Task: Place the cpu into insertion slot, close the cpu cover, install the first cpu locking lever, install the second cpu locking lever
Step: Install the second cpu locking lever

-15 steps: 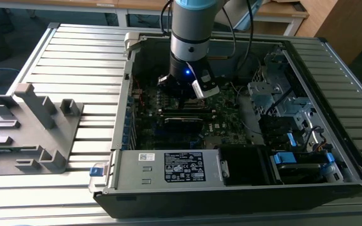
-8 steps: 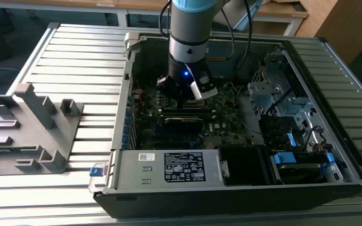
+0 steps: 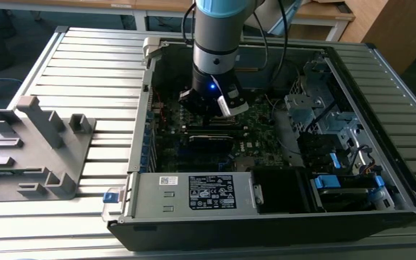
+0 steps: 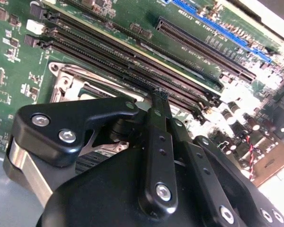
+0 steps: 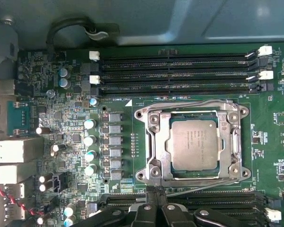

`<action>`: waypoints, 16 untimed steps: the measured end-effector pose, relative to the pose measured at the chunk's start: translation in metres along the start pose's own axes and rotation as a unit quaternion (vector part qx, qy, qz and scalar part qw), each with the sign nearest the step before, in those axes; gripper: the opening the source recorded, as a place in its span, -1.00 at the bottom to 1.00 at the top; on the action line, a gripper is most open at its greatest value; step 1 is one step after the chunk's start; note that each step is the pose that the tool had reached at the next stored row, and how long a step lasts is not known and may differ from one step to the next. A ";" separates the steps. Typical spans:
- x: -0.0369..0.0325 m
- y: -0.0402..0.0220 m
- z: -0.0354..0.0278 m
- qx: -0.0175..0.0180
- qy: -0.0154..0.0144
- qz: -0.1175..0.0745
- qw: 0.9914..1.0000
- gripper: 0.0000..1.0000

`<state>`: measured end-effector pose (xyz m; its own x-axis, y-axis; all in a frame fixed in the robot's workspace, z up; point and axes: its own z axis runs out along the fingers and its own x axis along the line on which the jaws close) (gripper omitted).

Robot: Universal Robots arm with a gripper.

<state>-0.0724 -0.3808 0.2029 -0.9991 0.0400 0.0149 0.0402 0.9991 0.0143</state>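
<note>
Hovering tool fingers pressed together, beside closed cpu cover over cpu.

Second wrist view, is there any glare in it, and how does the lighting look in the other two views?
Second wrist view: blown-out white glare along one edge of the motherboard. First wrist view: evenly lit, the cpu clear. Exterior view: the case interior is dark and shadowed.

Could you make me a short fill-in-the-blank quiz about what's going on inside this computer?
1. The cpu sits inside the insertion ____.
2. The cpu cover lies ____ over the cpu.
3. The gripper hangs beside the socket, next to the long black memory ____.
4. The computer case lies on a ____ table.

Missing words: slot; closed; slots; slatted
</note>
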 end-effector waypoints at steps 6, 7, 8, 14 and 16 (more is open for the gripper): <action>0.0006 -0.0006 0.0010 -0.012 0.000 0.000 1.000 -0.79; 0.0008 -0.0008 0.0012 -0.013 0.000 0.000 1.000 -0.79; 0.0010 -0.0011 0.0016 -0.014 0.001 0.000 1.000 -0.79; 0.0029 -0.0029 0.0035 -0.025 0.001 0.000 1.000 -0.79; 0.0034 -0.0034 0.0039 -0.031 0.001 0.000 1.000 -0.79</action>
<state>-0.0760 -0.3840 0.1990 -0.9991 0.0390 0.0172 0.0402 0.9962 0.0770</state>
